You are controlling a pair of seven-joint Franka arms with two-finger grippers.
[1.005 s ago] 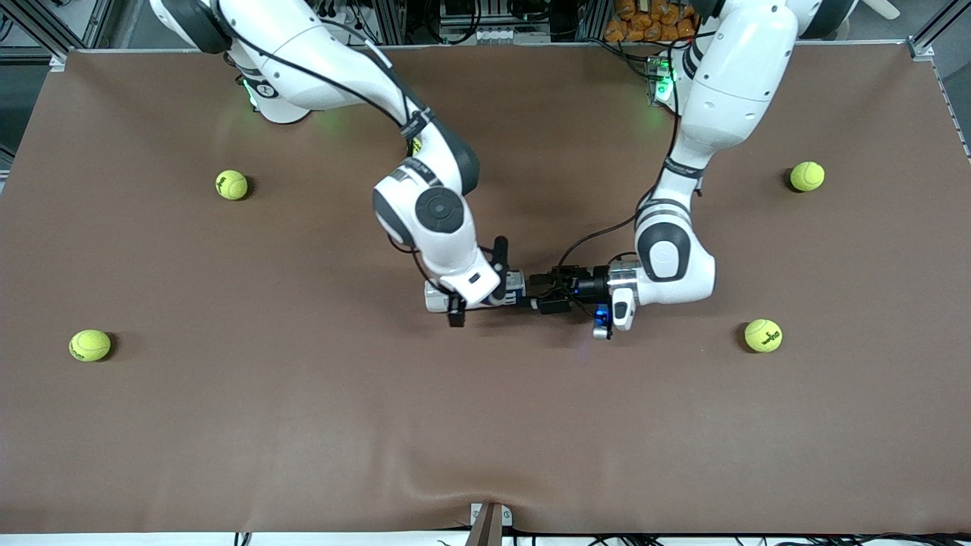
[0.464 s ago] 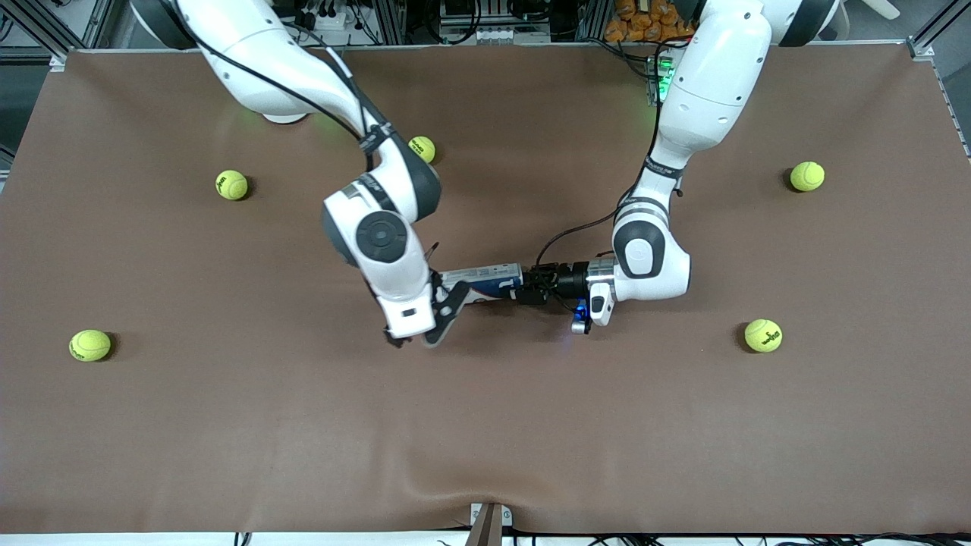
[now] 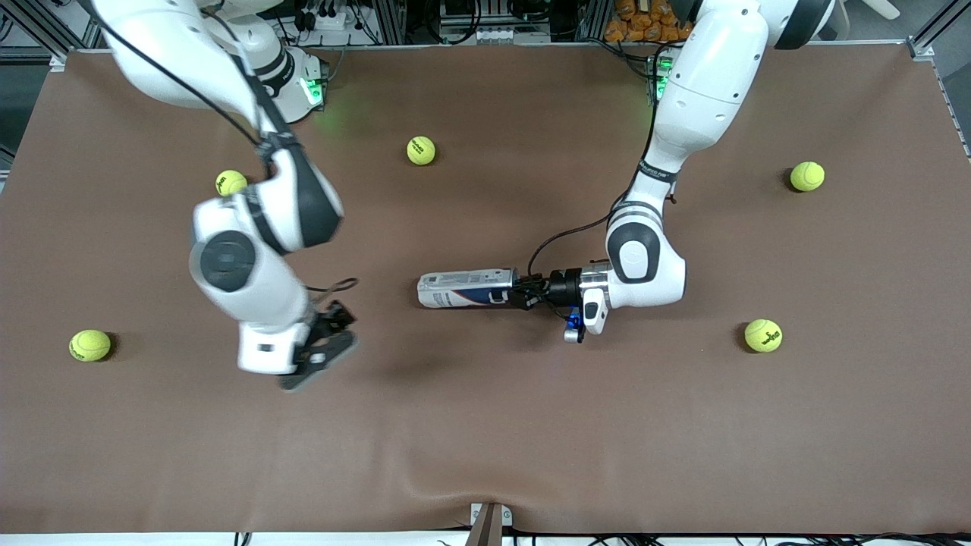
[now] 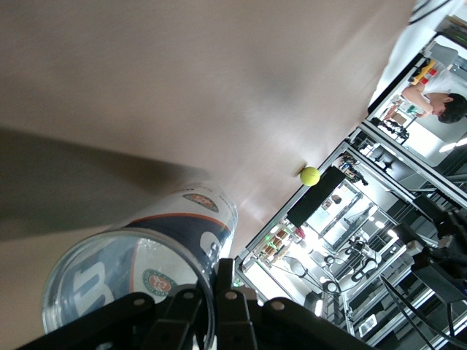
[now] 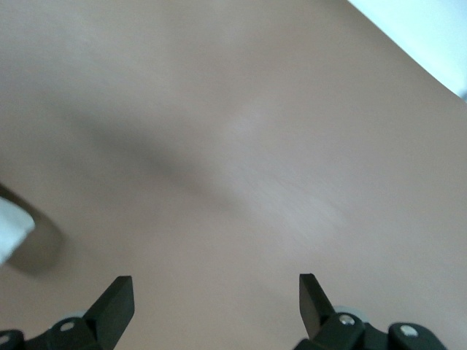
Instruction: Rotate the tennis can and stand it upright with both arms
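The tennis can [image 3: 464, 289] is horizontal at mid-table, low over the brown cloth, its label white, dark blue and red. My left gripper [image 3: 522, 294] is shut on the rim of the can's end toward the left arm. In the left wrist view the clear rim [image 4: 146, 251] is pinched between the left gripper's [image 4: 216, 281] fingers. My right gripper [image 3: 325, 350] is open and empty, over bare cloth toward the right arm's end, well apart from the can. In the right wrist view the right gripper [image 5: 215, 295] has only cloth between its fingers.
Several yellow-green tennis balls lie scattered on the brown table cloth [image 3: 485, 440]: one [image 3: 421, 150] farther from the camera than the can, one [image 3: 763, 335] and one [image 3: 806, 176] toward the left arm's end, others [image 3: 89, 345] toward the right arm's end.
My right gripper let go of the can and swung away toward the right arm's end. My left gripper took hold and shifted the can slightly the same way.
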